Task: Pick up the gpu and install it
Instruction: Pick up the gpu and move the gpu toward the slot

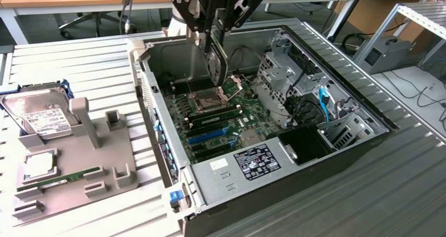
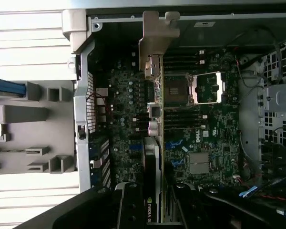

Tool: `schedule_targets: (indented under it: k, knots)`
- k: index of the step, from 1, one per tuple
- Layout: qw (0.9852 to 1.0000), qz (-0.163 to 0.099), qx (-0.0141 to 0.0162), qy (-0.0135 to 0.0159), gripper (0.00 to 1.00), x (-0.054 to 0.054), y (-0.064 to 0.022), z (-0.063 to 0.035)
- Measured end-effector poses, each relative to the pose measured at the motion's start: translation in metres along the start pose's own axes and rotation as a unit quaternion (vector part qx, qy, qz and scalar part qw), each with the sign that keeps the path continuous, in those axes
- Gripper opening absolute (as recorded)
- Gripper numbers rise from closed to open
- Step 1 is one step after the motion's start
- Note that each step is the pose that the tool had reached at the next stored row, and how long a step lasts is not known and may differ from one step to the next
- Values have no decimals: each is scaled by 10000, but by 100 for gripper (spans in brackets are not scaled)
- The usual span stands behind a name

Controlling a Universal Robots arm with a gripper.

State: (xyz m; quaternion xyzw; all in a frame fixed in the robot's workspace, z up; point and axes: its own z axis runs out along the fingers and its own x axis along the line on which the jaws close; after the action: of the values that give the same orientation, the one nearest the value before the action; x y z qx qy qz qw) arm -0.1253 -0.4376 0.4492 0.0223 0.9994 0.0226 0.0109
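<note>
Hanging over the open computer case (image 1: 209, 179), the gpu (image 1: 217, 64) is held on edge by the gripper (image 1: 212, 41), whose fingers are clamped partway closed against the card's two flat faces. In the exterior view the gripper's upper body is cut off by the frame's top edge, and the card's top portion is hidden between the fingers. The card's lower end is seen above the motherboard (image 1: 216, 117), near the CPU socket (image 1: 208, 98); whether it touches anything below cannot be judged. The blue expansion slots (image 1: 209, 135) lie nearer the camera, apart from the card.

In the wrist view the gpu (image 2: 152, 162) is presented edge-on, so its cooler face is barely made out, and a label on it is cut off by the gripper (image 2: 150, 193). Its silver end bracket (image 2: 157, 43) reaches towards the case's rear wall, and the slots directly beneath the card are covered by it.

On the slatted table (image 1: 70, 64), towards the exterior view's left, a grey holder (image 1: 104, 158) is seen with a hard drive (image 1: 42, 117) and a narrow green RAM stick (image 1: 59, 178) resting in it.
</note>
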Motion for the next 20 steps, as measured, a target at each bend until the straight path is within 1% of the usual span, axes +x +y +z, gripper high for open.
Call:
schedule_targets:
  k: [5,20]
  knots:
    - [10000,-1,-1,0,27,-120,5,3]
    - [10000,-1,0,0,27,-407,18,9]
